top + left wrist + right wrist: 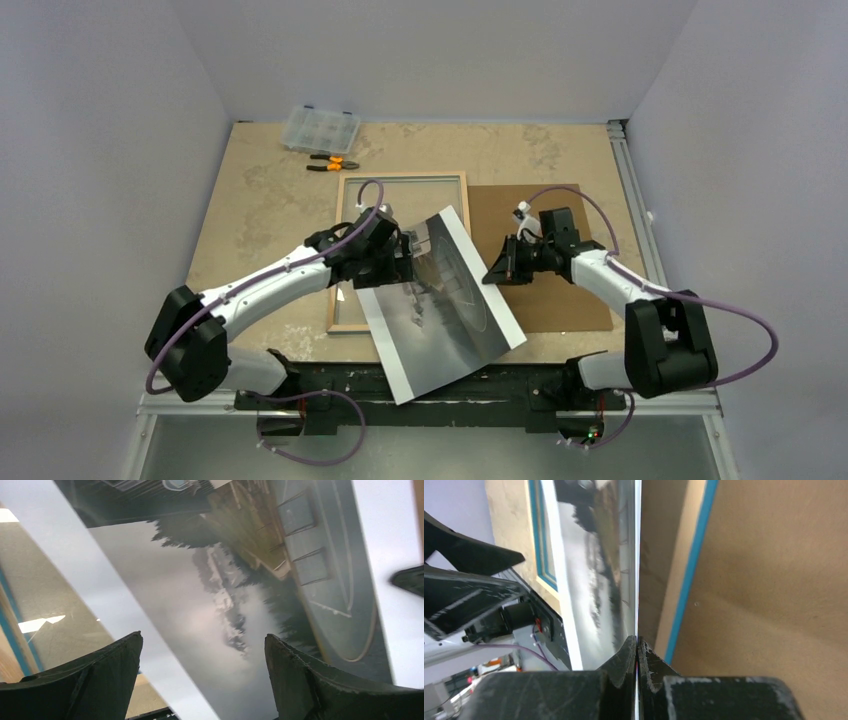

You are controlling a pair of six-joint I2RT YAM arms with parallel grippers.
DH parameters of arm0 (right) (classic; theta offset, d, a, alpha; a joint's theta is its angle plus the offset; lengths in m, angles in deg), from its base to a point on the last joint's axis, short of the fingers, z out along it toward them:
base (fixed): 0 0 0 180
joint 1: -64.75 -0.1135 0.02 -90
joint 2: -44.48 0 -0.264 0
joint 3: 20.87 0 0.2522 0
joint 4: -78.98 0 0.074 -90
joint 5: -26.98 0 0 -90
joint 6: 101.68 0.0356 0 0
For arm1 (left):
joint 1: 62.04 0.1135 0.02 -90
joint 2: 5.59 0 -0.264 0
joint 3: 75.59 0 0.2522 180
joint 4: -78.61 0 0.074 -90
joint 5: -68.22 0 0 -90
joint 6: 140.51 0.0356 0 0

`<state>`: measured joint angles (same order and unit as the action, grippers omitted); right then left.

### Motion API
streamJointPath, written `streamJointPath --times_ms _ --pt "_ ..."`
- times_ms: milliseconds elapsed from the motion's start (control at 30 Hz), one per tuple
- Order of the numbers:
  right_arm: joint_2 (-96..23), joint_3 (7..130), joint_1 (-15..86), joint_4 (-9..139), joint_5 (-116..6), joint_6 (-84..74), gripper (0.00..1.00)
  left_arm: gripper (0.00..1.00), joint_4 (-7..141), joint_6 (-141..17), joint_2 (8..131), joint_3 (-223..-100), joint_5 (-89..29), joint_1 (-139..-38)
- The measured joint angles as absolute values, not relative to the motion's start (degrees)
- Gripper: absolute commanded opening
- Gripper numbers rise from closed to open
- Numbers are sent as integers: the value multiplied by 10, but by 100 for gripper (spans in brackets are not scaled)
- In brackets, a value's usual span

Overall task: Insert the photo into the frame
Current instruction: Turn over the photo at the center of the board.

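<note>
The photo (440,300) is a large grey landscape print with a white border. It is tilted, with its near corner over the table's front edge. My right gripper (497,270) is shut on its right edge, and the right wrist view shows the fingers (637,639) pinching the thin edge of the photo (594,570). My left gripper (412,258) is open above the photo's upper part, with its jaws (202,637) spread over the picture side (200,580). The frame (345,250) lies flat under the photo with its wood back up. Its blue edge shows in both wrist views (691,565) (10,610).
The brown cardboard backing board (545,300) lies flat to the right of the frame, under my right arm. A clear plastic organizer box (320,127) and orange-handled pliers (333,162) lie at the back left. A rail runs along the table's right edge (630,190).
</note>
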<state>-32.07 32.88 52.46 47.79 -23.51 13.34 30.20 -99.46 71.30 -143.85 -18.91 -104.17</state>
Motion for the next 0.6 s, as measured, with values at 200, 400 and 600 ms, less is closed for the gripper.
streamJointPath --times_ms 200,400,600 --pt "-253 499 526 382 -323 129 0 89 286 -995 658 -1439 -153 -1042" --pt "-213 711 527 291 -502 116 0 89 276 -996 624 -1439 -123 -1042" --pt "-205 823 528 249 -590 103 0 89 274 -1005 616 -1439 -110 -1042"
